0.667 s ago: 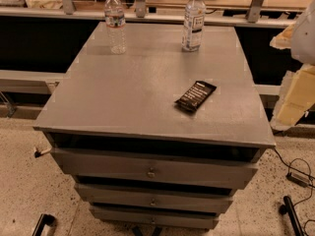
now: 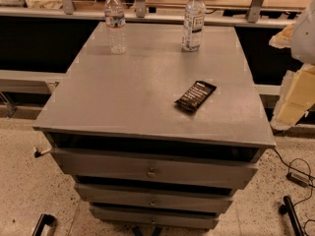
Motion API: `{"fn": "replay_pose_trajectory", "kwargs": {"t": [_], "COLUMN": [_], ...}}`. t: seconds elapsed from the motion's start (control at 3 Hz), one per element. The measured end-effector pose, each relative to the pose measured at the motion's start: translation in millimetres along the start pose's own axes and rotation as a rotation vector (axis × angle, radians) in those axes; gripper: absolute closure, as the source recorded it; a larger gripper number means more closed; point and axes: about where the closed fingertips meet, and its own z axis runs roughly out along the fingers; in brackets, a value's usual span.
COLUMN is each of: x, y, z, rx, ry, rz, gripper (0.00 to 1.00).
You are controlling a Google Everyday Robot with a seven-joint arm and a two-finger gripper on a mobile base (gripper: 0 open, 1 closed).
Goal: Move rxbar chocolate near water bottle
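The rxbar chocolate point(image 2: 196, 96) is a flat black bar with white print, lying at an angle on the right part of the grey cabinet top point(image 2: 133, 87). The water bottle point(image 2: 115, 22), clear and ribbed with a white cap and a reddish label band, stands upright at the far left of the top. My gripper point(image 2: 294, 95) shows as white and cream parts at the right edge of the view, beside the cabinet and to the right of the bar, touching nothing.
A second clear bottle with a big white label point(image 2: 193, 19) stands at the far right of the top. The cabinet has several drawers point(image 2: 151, 171) below. A counter with metal posts point(image 2: 147, 9) runs behind. Cables point(image 2: 295, 176) lie on the floor at right.
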Motion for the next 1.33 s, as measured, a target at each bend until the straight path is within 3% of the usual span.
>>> {"fn": "replay_pose_trajectory", "kwargs": {"t": [0.33, 0.67, 1.0, 1.33], "x": [-13.1, -32.8, -53.9, -82.2], "y": [-13.2, -34.8, -53.9, -79.7], "z": [8.2, 32.3, 62.6, 113.9], "rx": [0.008, -0.038, -0.131, -0.233], "ry": [0.016, 0.073, 0.086, 0.036], "rz": [-0.131, -0.375, -0.592, -0.849], "gripper": [0.00, 0.00, 0.00, 0.00]}}
